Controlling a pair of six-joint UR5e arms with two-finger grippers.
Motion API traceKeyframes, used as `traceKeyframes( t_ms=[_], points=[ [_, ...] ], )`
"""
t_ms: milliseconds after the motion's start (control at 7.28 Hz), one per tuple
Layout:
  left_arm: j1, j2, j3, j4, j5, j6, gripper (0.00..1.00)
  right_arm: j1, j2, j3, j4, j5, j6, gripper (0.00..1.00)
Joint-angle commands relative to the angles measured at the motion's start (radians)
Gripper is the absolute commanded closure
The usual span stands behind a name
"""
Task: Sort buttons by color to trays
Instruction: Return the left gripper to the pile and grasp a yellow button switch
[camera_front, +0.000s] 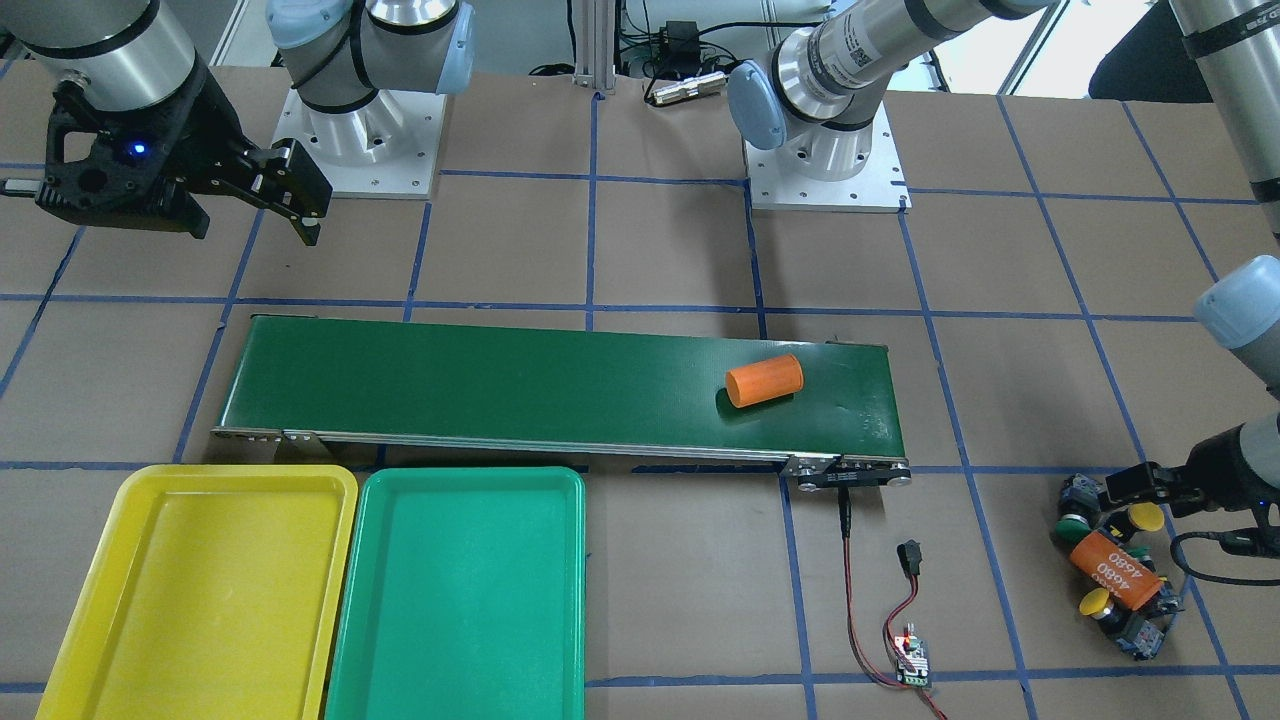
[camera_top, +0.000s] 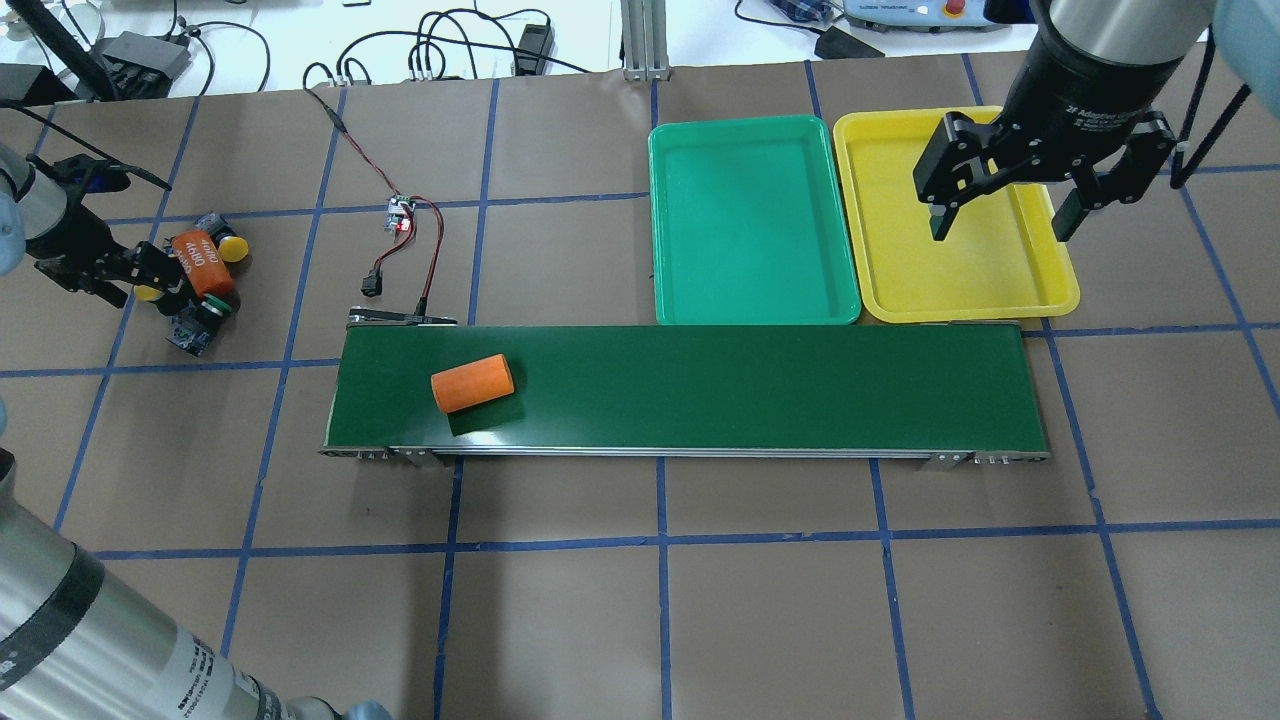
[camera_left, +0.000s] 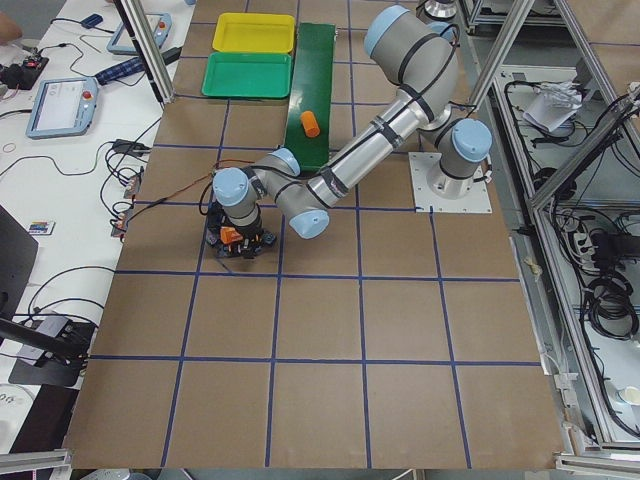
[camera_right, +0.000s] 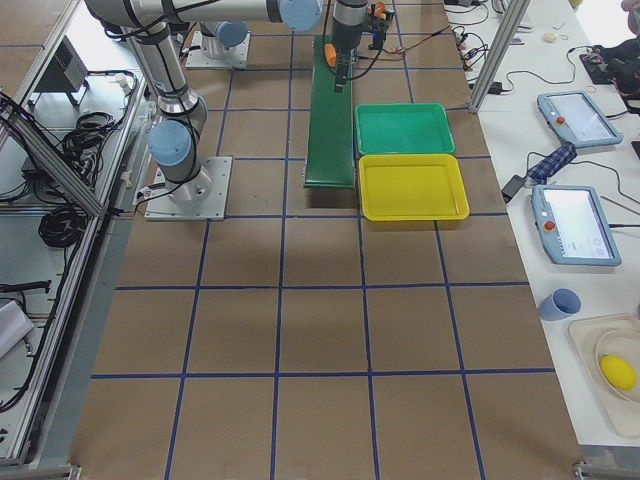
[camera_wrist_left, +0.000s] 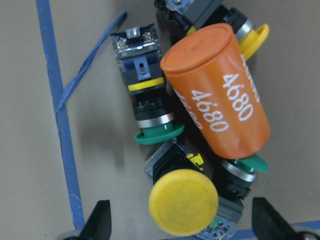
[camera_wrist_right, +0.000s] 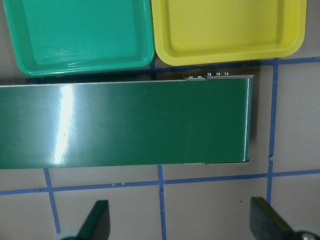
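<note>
Several buttons lie in a heap with an orange cylinder marked "4680" (camera_wrist_left: 220, 90) at the table's left end. A yellow-capped button (camera_wrist_left: 183, 201) sits between the wide-apart fingers of my left gripper (camera_wrist_left: 181, 212), which is open and low over the heap (camera_top: 195, 275). Two green-capped buttons (camera_wrist_left: 159, 134) (camera_wrist_left: 250, 162) and a second yellow one (camera_wrist_left: 256, 36) lie against the cylinder. My right gripper (camera_top: 1000, 215) hangs open and empty above the belt's right end. Beside the yellow tray is the green tray (camera_top: 750, 220). Both trays hold nothing.
A long dark green conveyor belt (camera_top: 700, 390) runs in front of the trays, with a plain orange cylinder (camera_top: 472, 383) lying on its left part. A small circuit board (camera_top: 401, 212) with red and black wires sits between the heap and the belt.
</note>
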Motion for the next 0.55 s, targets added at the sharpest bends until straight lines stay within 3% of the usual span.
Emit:
traceKeyframes(
  t_ms=[0, 137, 275, 412],
  points=[
    [0.000, -0.004, 0.001, -0.001, -0.001, -0.022, 0.55, 0.000, -0.001, 0.000, 0.000, 0.000, 0.000, 0.00],
    [0.000, 0.009, 0.001, -0.012, 0.002, -0.022, 0.91, 0.000, -0.001, -0.003, 0.000, 0.000, -0.002, 0.00],
    [-0.002, 0.019, 0.001, -0.013, 0.002, -0.022, 1.00, -0.002, -0.001, -0.009, 0.002, 0.000, -0.002, 0.00],
    [-0.003, 0.029, 0.006, -0.015, 0.006, -0.022, 1.00, -0.002, -0.001, -0.013, 0.002, 0.000, -0.002, 0.00]
  ],
)
